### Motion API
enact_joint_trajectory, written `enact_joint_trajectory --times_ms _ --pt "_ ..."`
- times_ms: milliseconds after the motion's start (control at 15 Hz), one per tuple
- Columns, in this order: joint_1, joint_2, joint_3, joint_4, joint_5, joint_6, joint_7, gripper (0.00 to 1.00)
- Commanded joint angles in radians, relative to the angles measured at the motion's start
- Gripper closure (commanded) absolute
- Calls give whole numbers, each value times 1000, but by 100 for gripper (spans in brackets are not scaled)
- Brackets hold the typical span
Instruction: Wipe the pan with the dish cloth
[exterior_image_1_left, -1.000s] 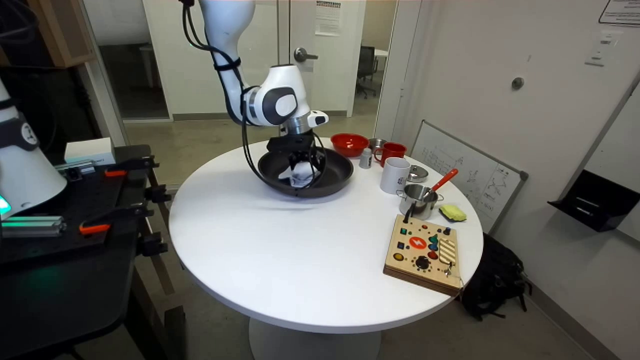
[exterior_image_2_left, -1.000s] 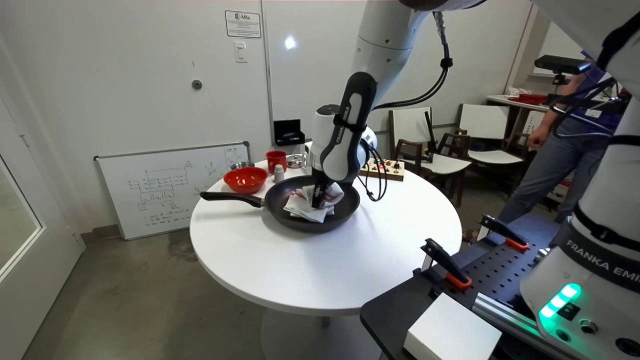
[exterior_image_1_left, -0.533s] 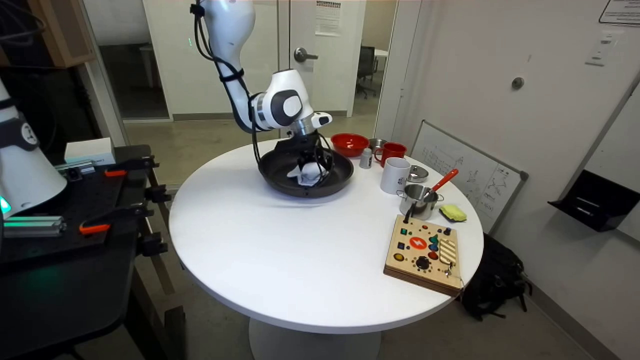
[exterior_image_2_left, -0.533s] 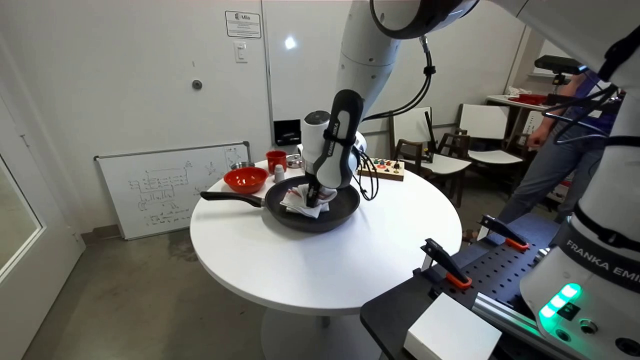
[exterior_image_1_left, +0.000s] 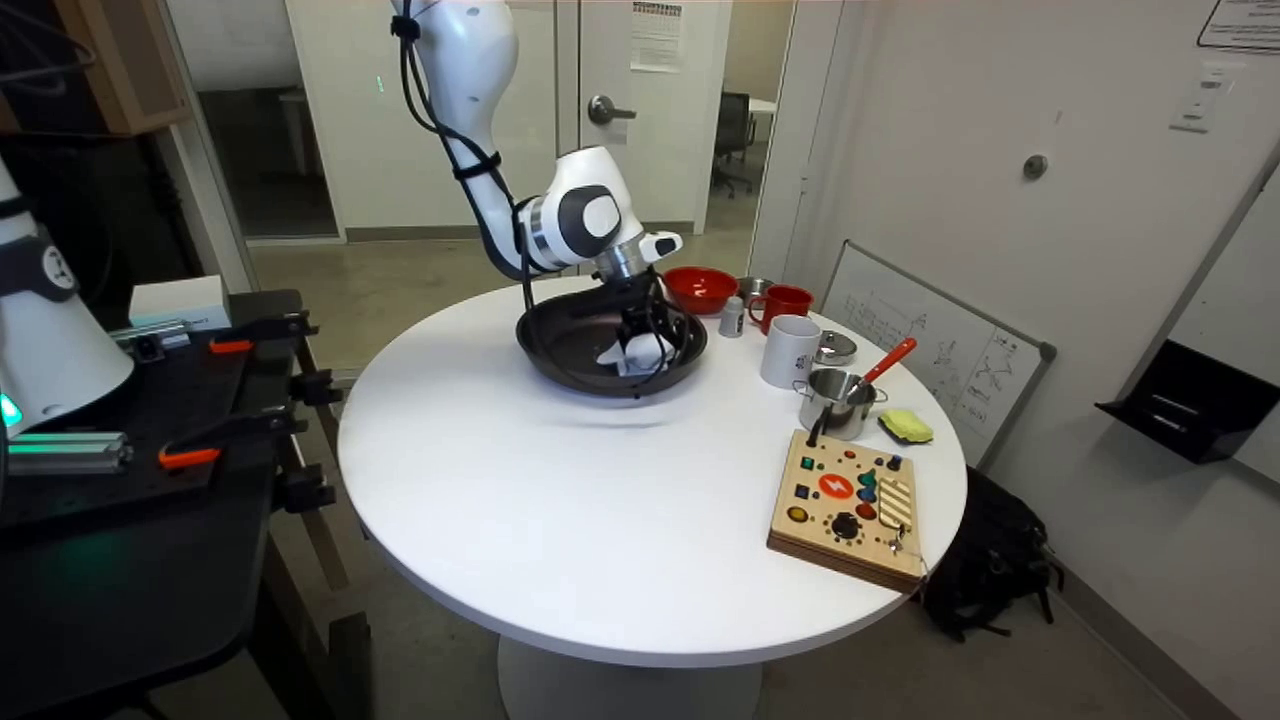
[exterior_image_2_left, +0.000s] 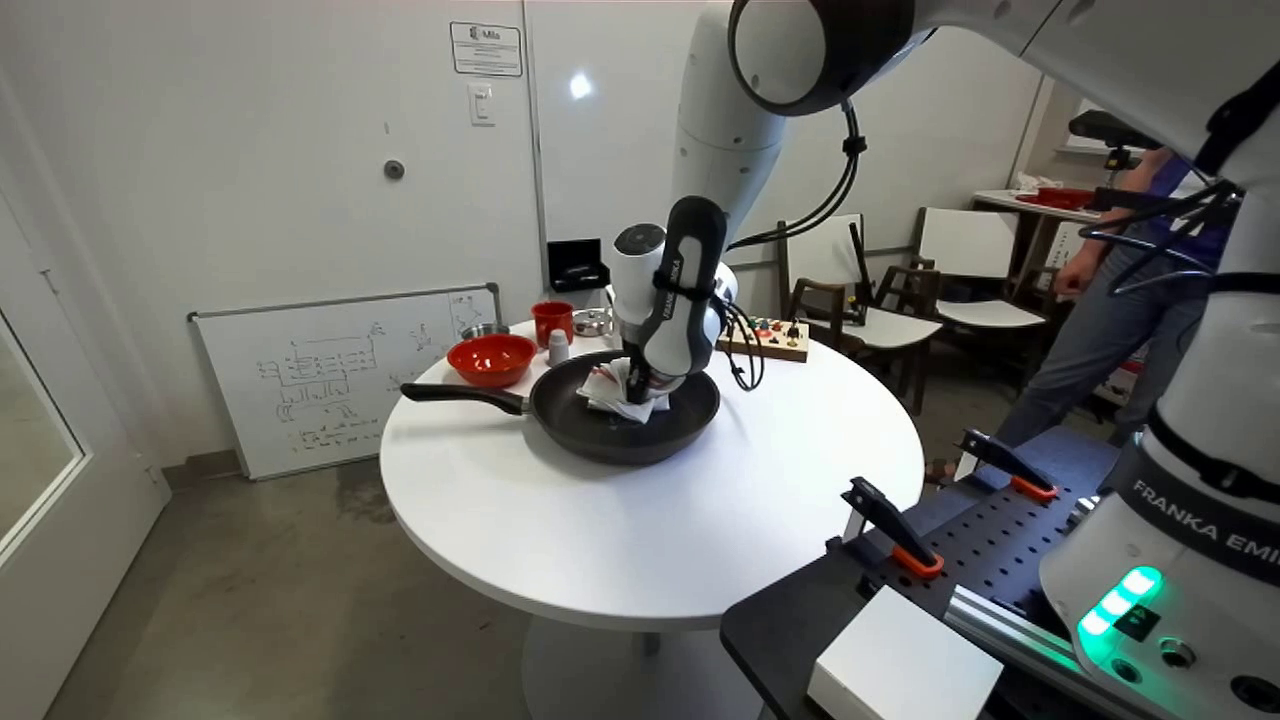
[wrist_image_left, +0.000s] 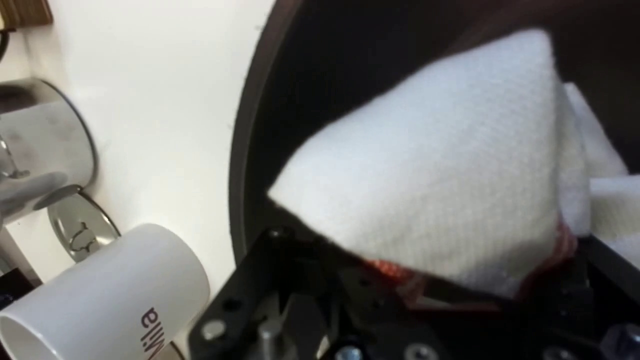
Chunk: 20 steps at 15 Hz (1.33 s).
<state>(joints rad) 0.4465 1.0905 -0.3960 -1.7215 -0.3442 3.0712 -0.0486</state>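
Pan (exterior_image_2_left: 690, 412), dark, one: open side up on my white counter (exterior_image_2_left: 520, 530), its handle (exterior_image_2_left: 465, 395) extending near the red bowl (exterior_image_2_left: 490, 360). Dish cloth (wrist_image_left: 435, 165), white with red marking, one: loosely bunched inside the pan; underside hidden from my cameras. End effector (exterior_image_2_left: 637, 387), one: I see it clamped on the dish cloth, tilted, low over the pan. Also listed: white mug (exterior_image_1_left: 790, 352), beside a metal lid (exterior_image_1_left: 836, 348); small metal pot (exterior_image_1_left: 828, 408), red-handled utensil (exterior_image_1_left: 888, 360) leaning in it; yellow sponge (exterior_image_1_left: 906, 424), near the pot; red mug (exterior_image_1_left: 787, 304); wooden control panel (exterior_image_1_left: 820, 520).
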Motion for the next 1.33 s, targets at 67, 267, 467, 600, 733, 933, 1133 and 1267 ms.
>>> enact_joint_trajectory --times_ms 67,267,467,600,733,933,1133,1267 --pt "7 -44 -7 -74 -10 -11 -6 100" --pt "54 -68 -60 -138 -19 -25 10 100" --pt "95 -92 -107 -211 -33 -33 8 100" --pt "46 -145 -46 -266 -60 -14 -60 100" --pt "-19 -198 35 -310 -91 -23 -138 100" --pt "-138 -279 175 -370 -125 -68 -253 100" --pt "-256 -325 303 -413 -124 -92 -336 100" --pt "-361 -338 405 -441 -118 -57 -412 100"
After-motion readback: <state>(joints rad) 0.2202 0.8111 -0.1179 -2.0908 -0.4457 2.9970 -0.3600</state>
